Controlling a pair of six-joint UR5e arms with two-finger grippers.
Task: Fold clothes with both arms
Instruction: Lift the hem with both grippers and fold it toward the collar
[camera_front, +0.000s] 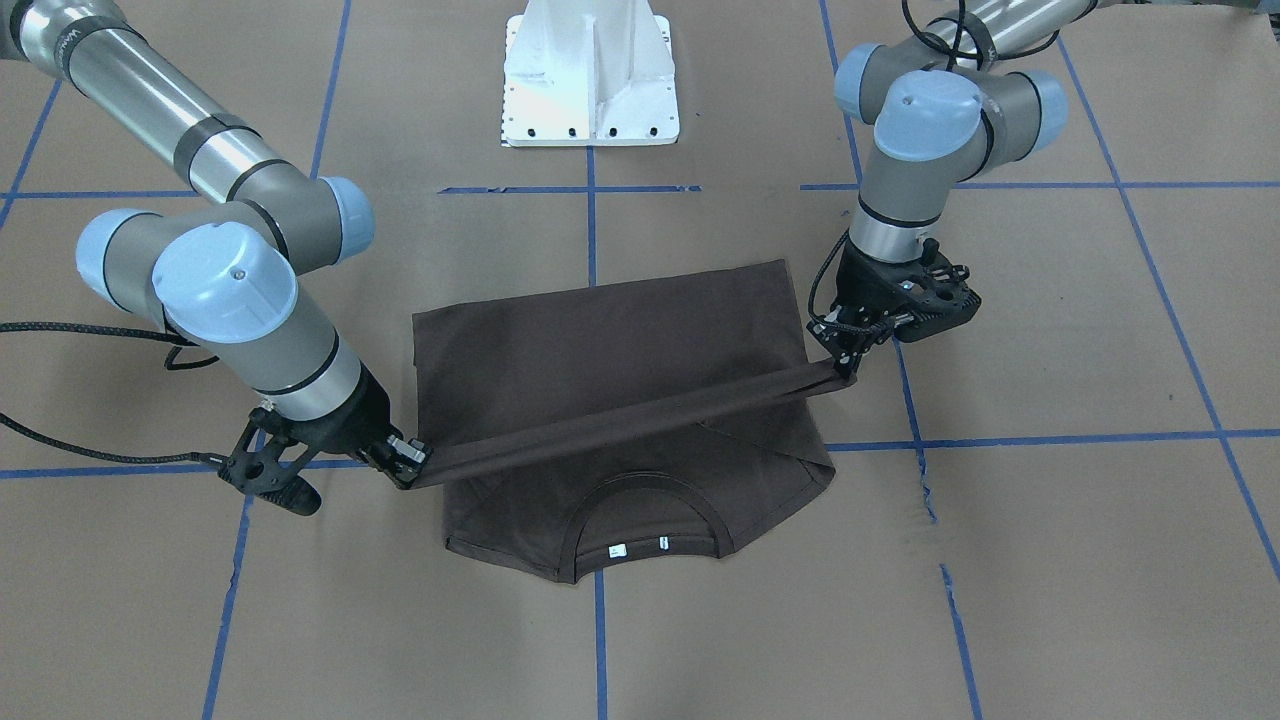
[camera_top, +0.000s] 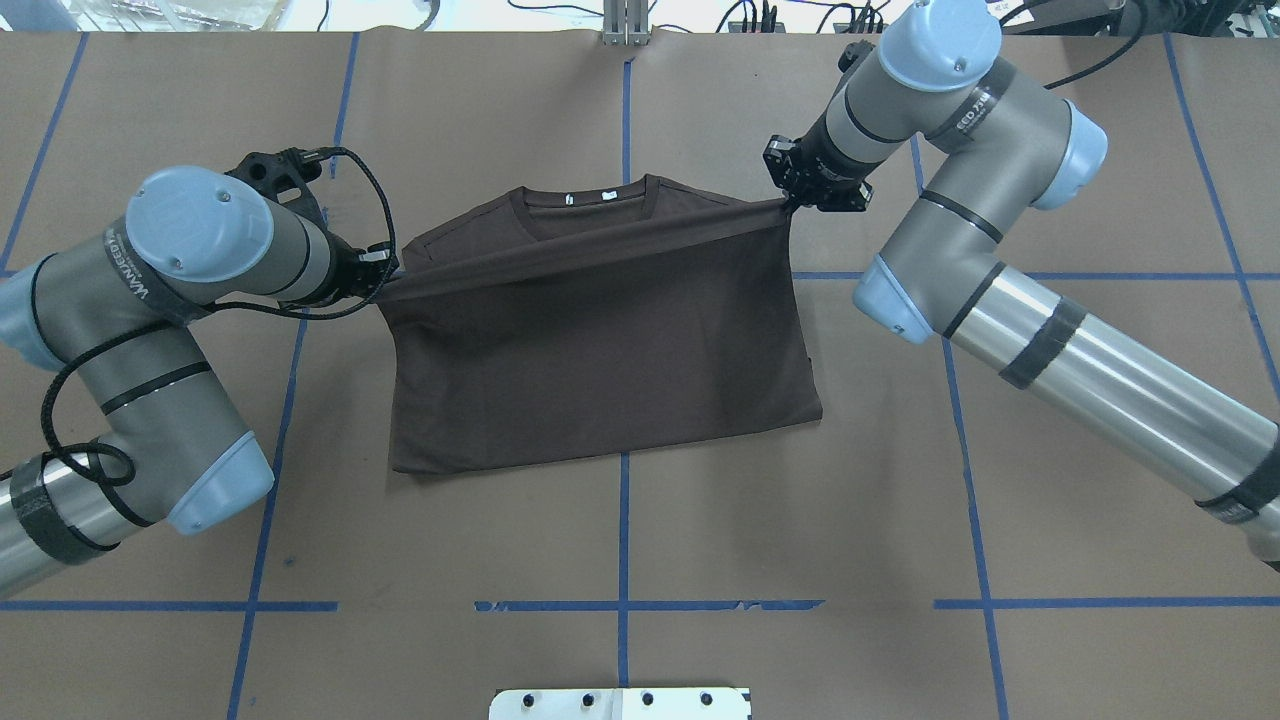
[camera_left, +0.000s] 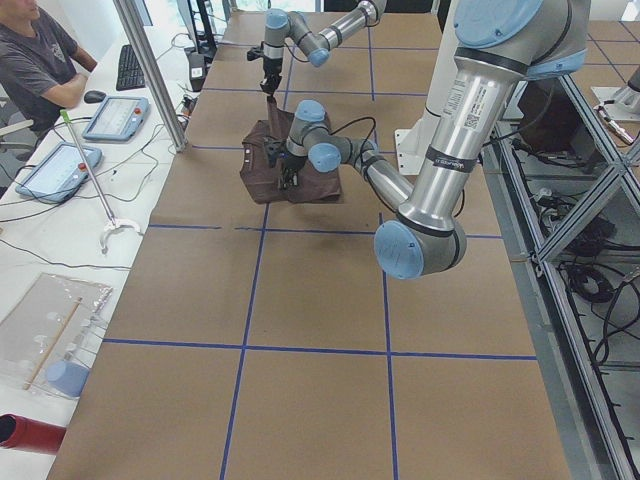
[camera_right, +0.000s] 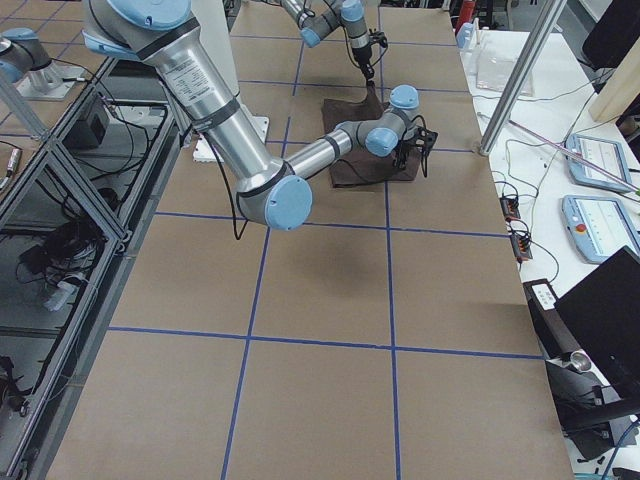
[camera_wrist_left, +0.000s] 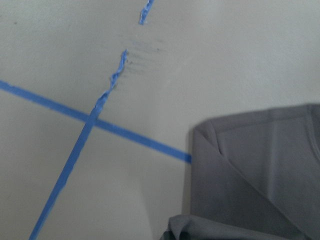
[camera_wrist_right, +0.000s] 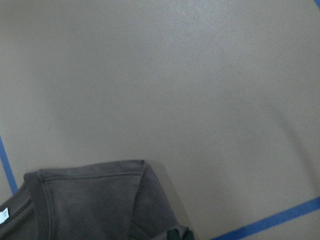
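Blue tape lines (camera_front: 592, 240) are gridding the brown-papered table (camera_front: 1050, 600), a white pedestal base (camera_front: 590, 75) is standing near its edge, and an operator (camera_left: 38, 60) is resting a forearm on the white side bench (camera_left: 40, 250) (a tablet (camera_left: 113, 118) lying just beside him).

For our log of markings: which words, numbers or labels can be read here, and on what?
"EED": the only clear letters, on the right arm.
Left arm lettering: too blurred to read.
White tags in the T-shirt collar: too small to read.
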